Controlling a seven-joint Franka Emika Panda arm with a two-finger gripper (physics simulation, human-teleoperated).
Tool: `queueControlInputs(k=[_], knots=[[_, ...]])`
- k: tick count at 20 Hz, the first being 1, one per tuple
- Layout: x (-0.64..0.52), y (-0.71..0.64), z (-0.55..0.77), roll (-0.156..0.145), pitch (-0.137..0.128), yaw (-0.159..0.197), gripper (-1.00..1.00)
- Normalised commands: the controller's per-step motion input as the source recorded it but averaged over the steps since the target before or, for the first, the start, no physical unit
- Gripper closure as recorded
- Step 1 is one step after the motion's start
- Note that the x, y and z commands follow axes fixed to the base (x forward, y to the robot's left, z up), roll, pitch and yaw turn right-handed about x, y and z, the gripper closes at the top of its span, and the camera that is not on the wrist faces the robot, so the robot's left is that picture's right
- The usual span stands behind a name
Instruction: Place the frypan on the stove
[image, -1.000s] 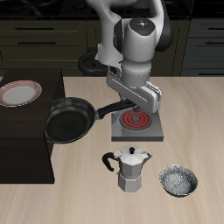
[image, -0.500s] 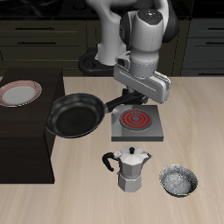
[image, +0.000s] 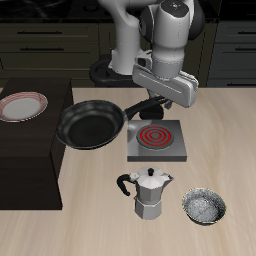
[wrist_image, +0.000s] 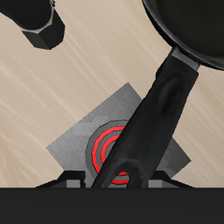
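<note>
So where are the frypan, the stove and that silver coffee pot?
frypan (image: 90, 125): exterior view, on its black inside.
stove (image: 157, 135): exterior view, on the red coil.
coffee pot (image: 151, 195): exterior view, on its silver body.

On my exterior feed I see a moka pot (image: 149, 192) standing upright at about 6 o'clock on the tabletop (image: 225, 120), handle toward 9. Just beside it, at 4 o'clock, sits a speckled grey bowl (image: 204, 207). Over at 9 o'clock, a white red-rimmed plate (image: 23, 106) rests on a dark raised block (image: 30, 160). Dark cabinets (image: 45, 45) line the back.
</note>
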Motion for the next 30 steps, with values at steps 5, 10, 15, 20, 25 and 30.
queueControlInputs(k=[5, 10, 15, 20, 25, 30], knots=[[-0.25, 0.06, 0.16, -0.029, -0.034, 0.027, 1.00], [-0.06, 0.00, 0.09, -0.035, -0.001, 0.005, 1.00], [-0.05, 0.15, -0.03, 0.006, 0.021, -0.001, 1.00], [-0.07, 0.31, -0.13, 0.040, 0.016, 0.019, 1.00], [-0.14, 0.38, -0.09, 0.044, 0.018, 0.004, 1.00], [-0.14, 0.19, 0.01, 0.028, 0.005, 0.000, 1.00]])
